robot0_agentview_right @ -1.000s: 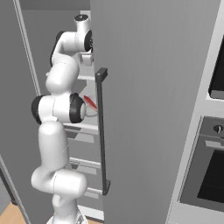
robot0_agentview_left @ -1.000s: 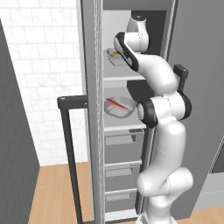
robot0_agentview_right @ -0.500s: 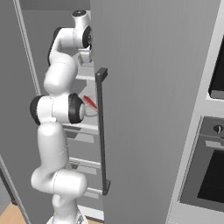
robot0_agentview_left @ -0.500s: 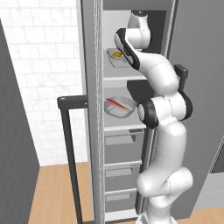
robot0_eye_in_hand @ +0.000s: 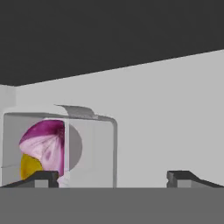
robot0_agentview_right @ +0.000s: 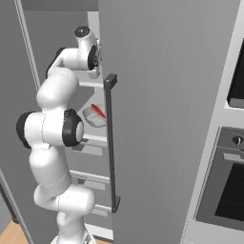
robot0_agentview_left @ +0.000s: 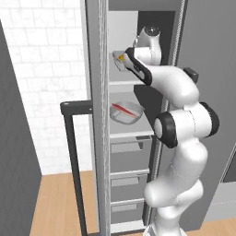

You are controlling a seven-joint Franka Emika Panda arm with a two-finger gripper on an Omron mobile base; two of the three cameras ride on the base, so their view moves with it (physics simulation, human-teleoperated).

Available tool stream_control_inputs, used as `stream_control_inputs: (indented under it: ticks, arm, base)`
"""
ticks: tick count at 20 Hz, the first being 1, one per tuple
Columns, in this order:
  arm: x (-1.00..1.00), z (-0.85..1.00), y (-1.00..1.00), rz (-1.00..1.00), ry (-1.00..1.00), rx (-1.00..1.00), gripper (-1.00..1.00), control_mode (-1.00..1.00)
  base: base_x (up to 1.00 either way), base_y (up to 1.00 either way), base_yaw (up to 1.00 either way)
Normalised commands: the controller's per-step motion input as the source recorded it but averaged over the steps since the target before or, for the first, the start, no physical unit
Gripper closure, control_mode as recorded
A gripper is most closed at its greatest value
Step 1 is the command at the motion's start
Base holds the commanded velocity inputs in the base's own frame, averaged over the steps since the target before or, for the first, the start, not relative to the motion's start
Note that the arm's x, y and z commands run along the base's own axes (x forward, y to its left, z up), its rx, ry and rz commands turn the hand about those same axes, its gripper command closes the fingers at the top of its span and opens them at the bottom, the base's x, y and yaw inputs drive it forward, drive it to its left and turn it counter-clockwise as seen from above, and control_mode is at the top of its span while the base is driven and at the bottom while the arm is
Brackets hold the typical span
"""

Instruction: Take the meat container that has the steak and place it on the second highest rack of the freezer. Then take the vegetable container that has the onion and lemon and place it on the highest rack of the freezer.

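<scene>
The vegetable container (robot0_eye_in_hand: 89, 148) with the onion (robot0_eye_in_hand: 43, 144) and the lemon (robot0_eye_in_hand: 29, 166) sits on the highest rack (robot0_agentview_left: 120, 82) of the freezer (robot0_agentview_left: 97, 138), and through the hand camera I see it just ahead and to the left of my gripper (robot0_eye_in_hand: 113, 177). The jaws stand wide apart, the left tip low in front of the container's wall, with nothing between them. From the left base camera my arm reaches up into the cabinet at that top shelf. One shelf down, the meat container (robot0_agentview_left: 126, 113) with the steak (robot0_agentview_left: 122, 109) rests flat. In the right base camera the open door's dark bar handle (robot0_agentview_right: 111, 143) stands in front, with an oven (robot0_agentview_right: 226, 186) off to the right
</scene>
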Motion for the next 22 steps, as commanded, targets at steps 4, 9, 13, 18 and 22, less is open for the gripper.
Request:
stream_control_inputs:
  ticks: [4,9,13,18,22]
  arm:
    - [-0.6,0.09,-0.18,0.0,-0.3,0.1,-1.0,-1.0]
    - [-0.42,0.55,-0.11,0.0,-0.29,0.09,-1.0,-1.0]
    - [-0.61,0.76,0.0,-0.01,-0.17,0.05,-1.0,-1.0]
    - [-1.0,0.53,0.0,0.0,-0.01,0.0,-1.0,-1.0]
    - [-1.0,0.27,0.0,0.0,0.04,0.0,-1.0,-1.0]
  base:
    - [0.0,0.0,0.0]
    - [0.0,0.0,0.0]
    - [0.0,0.0,0.0]
    - [0.0,0.0,0.0]
    - [0.0,0.0,0.0]
